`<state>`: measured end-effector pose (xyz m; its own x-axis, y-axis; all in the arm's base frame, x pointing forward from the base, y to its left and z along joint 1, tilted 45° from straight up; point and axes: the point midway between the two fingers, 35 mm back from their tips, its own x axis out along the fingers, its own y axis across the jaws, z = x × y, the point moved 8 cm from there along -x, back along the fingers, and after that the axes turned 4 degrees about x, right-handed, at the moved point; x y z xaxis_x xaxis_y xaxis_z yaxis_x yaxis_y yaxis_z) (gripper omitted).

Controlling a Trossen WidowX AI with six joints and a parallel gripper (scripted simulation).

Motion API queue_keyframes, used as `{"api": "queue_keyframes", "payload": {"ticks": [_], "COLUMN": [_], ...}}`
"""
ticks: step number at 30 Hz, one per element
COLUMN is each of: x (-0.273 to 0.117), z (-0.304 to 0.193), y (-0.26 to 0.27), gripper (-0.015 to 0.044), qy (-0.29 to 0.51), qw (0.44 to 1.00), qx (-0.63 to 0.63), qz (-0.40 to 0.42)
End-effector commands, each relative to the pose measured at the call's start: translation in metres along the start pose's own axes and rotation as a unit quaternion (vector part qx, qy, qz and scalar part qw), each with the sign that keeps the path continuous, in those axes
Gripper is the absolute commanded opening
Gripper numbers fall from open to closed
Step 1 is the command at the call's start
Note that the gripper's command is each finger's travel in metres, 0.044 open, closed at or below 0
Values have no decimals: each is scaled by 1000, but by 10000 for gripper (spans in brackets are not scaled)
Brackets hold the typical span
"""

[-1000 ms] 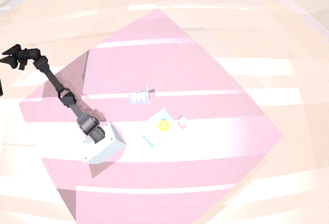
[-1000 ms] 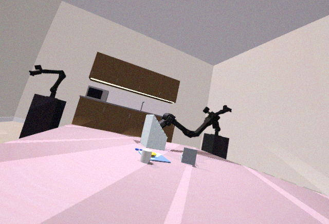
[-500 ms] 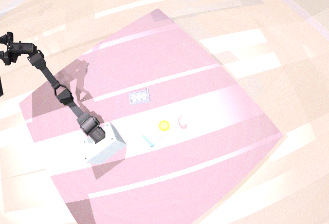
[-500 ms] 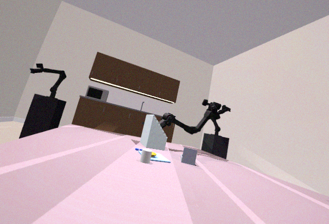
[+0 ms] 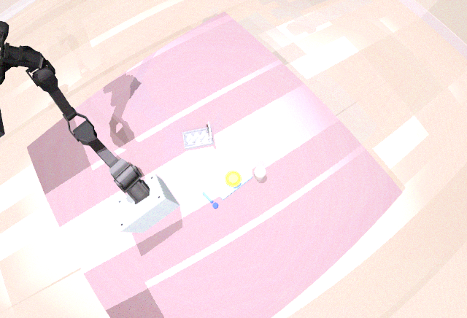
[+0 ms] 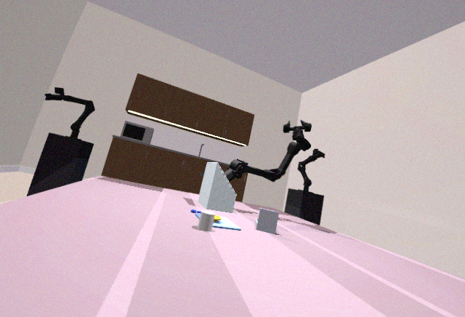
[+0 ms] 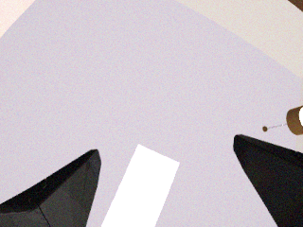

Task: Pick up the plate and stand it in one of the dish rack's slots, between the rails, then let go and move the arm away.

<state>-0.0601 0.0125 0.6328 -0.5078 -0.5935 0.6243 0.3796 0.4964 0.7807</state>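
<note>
The yellow round plate (image 5: 233, 178) (image 6: 216, 217) lies on a thin light-blue mat (image 6: 229, 225). In the top view the mat is mostly washed out by glare. The small grey-white dish rack (image 5: 198, 144) (image 6: 267, 220) stands on the pink table, apart from the plate, with an upright panel at one end. My gripper (image 6: 296, 123) (image 7: 167, 149) is open and empty, raised high and far from both plate and rack. In the top view it is at the left edge, partly cut off. The wrist view shows only ceiling and wall between the fingers.
A white cup (image 5: 260, 173) (image 6: 205, 221) stands beside the mat. A blue utensil (image 5: 215, 205) (image 6: 194, 211) lies on the other side of the plate. The arm rises from a pale wedge-shaped base block (image 5: 156, 214) (image 6: 216, 193). Other black arms stand on dark pedestals (image 6: 59, 163) beyond the table.
</note>
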Motion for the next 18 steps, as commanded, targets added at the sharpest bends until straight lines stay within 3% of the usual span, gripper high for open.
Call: {"api": "queue_keyframes", "payload": {"ticks": [1,18], "x": [13,23], "z": [-44,-188], "y": [-15,-70], "gripper": [400,400], "qy": [59,269], "qw": [997,942], "qx": [-52,-198], "qz": [-12,-8]}}
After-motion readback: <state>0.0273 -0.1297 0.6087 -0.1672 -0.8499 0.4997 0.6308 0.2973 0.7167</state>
